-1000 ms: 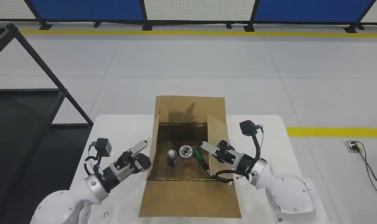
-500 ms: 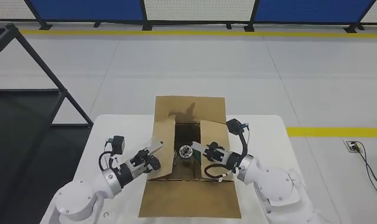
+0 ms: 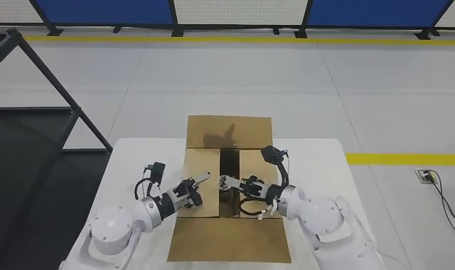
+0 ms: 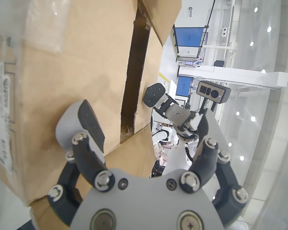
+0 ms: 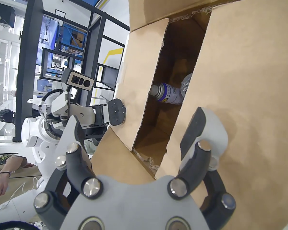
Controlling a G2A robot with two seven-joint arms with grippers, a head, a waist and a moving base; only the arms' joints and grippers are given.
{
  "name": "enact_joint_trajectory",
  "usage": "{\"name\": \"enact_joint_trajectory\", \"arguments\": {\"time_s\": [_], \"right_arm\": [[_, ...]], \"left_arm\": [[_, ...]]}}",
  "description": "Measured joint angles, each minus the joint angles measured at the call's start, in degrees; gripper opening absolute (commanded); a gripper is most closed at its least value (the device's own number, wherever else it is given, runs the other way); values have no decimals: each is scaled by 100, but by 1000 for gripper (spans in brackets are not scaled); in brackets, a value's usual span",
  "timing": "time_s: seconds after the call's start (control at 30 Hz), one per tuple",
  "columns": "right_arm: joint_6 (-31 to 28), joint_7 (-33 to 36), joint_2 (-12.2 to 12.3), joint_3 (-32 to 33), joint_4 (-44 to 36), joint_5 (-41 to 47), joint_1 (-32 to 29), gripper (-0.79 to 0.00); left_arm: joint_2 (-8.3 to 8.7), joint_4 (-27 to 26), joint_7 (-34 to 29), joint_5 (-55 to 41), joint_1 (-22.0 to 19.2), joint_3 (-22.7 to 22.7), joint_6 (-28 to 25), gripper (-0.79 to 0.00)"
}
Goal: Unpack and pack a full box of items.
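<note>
Two side flaps of the cardboard box [image 3: 229,131] are folded down almost shut. The left flap [image 3: 202,160] and the right flap [image 3: 257,160] leave a narrow dark gap [image 3: 229,163] between their edges. The box stands at the lower middle of the top view, on the white table [image 3: 313,156]. Its far flap [image 3: 242,124] lies open toward the upper part of the frame, and its near flap [image 3: 227,241] lies open toward the lower edge.

Through the gap, the right wrist view shows a spray can [image 5: 168,94] standing upright inside the box. A pale silvery item [image 5: 186,82] sits just beside it, possibly a metal part; the right flap hides most of it.

The left gripper [image 3: 193,187] sits on the left flap, to the lower left of the gap. Its fingers are spread wide and hold nothing, and one pad [image 4: 90,120] lies against the cardboard. The right gripper [image 3: 243,187] is on the right flap just across the gap, likewise spread and empty, with one finger [image 5: 211,130] flat on the cardboard. Each wrist view shows the other gripper's pad touching the edge of its own flap.
</note>
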Motion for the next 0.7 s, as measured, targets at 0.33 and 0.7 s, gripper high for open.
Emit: {"name": "enact_joint_trajectory", "arguments": {"time_s": [0.33, 0.7], "right_arm": [[256, 27, 25, -146, 115, -154, 102, 0], [291, 12, 66, -176, 10, -176, 82, 0]], "left_arm": [[4, 149, 65, -19, -54, 103, 23, 0], [18, 187, 113, -20, -49, 159, 64, 0]]}}
